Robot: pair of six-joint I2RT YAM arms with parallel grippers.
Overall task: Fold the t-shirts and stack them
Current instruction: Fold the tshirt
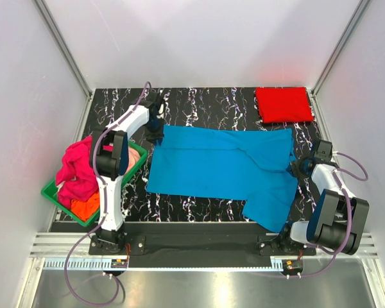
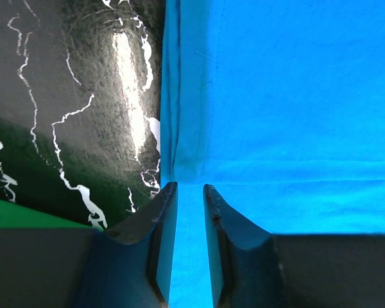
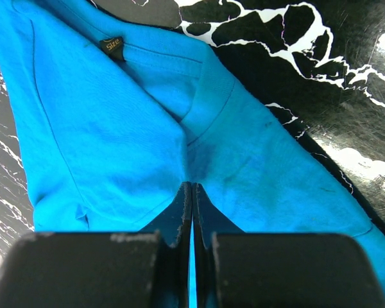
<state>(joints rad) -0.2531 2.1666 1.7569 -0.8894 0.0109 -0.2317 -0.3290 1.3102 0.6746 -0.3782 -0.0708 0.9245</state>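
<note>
Pinching the bright blue cloth t-shirt [image 1: 212, 167], right tool [image 3: 191, 187] sits clamped tight — left tool [image 2: 190, 189], slightly parted, straddles its upper-left edge.

The left arm [image 1: 110, 192] and the right arm [image 1: 330, 215] are white shells jointed by bulky black blocks, each rising from a black base [image 1: 115, 244] bolted to a rail. A mauve cable [image 1: 66, 273] loops out from each base and runs along the links. The left gripper [image 2: 190, 186] has smooth dark wedge fingers, and the right gripper [image 3: 192, 185] has matte black ones with scuffed pale edges.
</note>
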